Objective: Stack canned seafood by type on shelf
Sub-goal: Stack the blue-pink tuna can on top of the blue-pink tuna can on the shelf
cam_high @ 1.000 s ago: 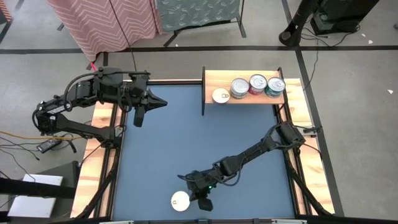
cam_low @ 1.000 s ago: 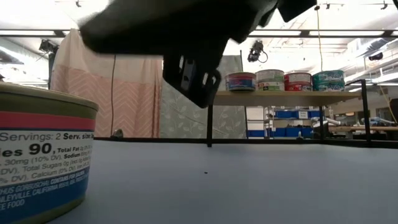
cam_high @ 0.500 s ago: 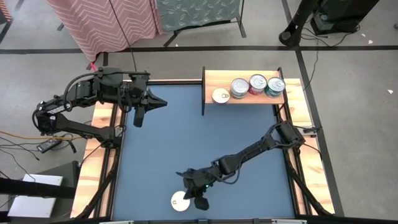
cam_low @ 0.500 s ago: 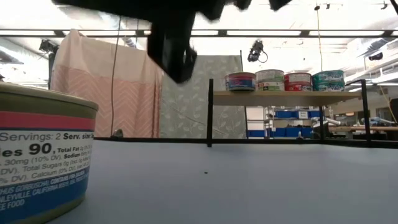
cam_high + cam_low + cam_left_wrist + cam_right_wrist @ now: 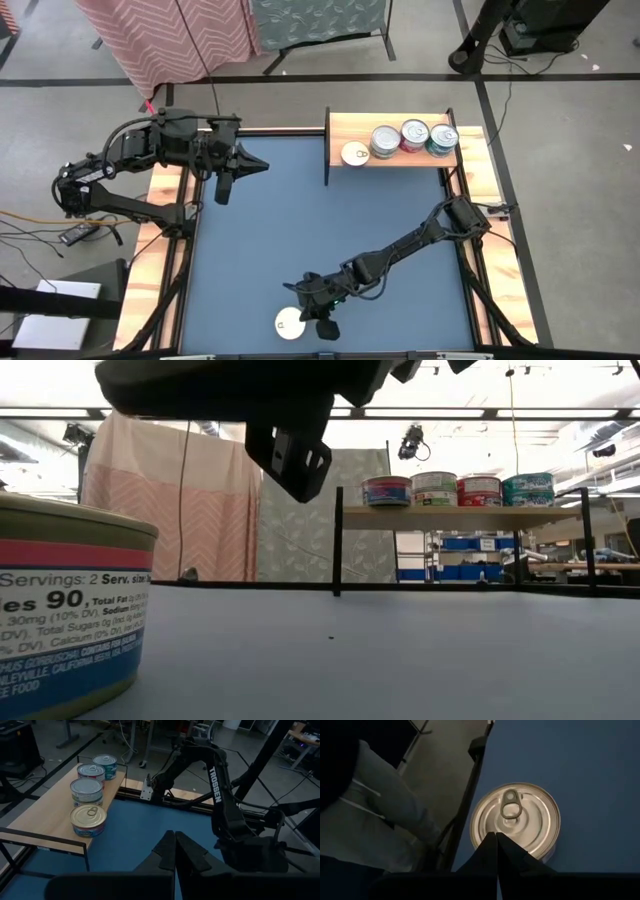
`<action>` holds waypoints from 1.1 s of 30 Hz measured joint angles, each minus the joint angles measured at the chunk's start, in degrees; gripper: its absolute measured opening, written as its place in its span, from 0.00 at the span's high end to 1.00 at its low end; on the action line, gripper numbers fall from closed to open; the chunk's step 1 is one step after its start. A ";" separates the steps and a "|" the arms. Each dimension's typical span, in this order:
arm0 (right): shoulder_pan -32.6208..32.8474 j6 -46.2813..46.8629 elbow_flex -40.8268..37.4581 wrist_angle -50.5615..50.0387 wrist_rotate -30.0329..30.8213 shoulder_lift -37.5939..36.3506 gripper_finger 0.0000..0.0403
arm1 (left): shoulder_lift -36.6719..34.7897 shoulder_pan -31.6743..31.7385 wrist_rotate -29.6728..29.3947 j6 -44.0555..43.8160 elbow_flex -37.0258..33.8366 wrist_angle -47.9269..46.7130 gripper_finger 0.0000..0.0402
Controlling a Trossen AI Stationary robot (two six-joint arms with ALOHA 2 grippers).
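Right gripper (image 5: 318, 318) fingers together beside lone tin (image 5: 289, 323), tin's label cut off in low view

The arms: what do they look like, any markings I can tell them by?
Both are matte black, jointed, with slim links. The right arm carries white TROSSEN lettering along one link, seen in the left wrist view. The left arm has dark cabling looping along it. Each ends in wedge-shaped black jaws tapering to a point.

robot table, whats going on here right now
The right gripper, fingers shut, hangs over a short round tin with a shiny silver pull-tab lid at the near edge of the blue table, not holding it. Four similar tins already sit in a row on the small light-wood shelf. The left gripper, also shut, waits near the table's far left side.
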 joint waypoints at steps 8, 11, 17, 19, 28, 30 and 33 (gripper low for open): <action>-0.11 -1.76 -0.02 -1.53 -0.27 0.00 0.99 | 0.00 0.00 0.00 0.00 0.00 0.01 0.98; -0.50 -1.27 -0.02 0.07 -4.00 0.00 0.99 | 0.00 0.00 0.00 0.00 0.00 0.01 0.98; -0.83 -1.21 -0.02 3.45 -2.82 0.00 0.99 | 0.00 0.00 0.00 0.00 0.00 0.01 0.98; -1.08 -0.85 0.04 4.66 -2.72 1.04 0.99 | 0.00 0.00 0.00 0.00 0.00 0.01 0.98; -1.26 2.64 -0.04 8.63 -1.81 5.40 0.99 | 0.00 0.00 0.00 -0.26 0.02 -0.01 0.98; -1.44 2.75 -0.04 8.49 -1.64 5.40 0.99 | 0.00 0.00 0.00 -0.27 0.04 -0.01 0.98; -1.55 2.75 -0.02 6.75 -1.39 5.40 0.99 | 0.00 0.00 0.00 -0.31 0.04 -0.07 0.98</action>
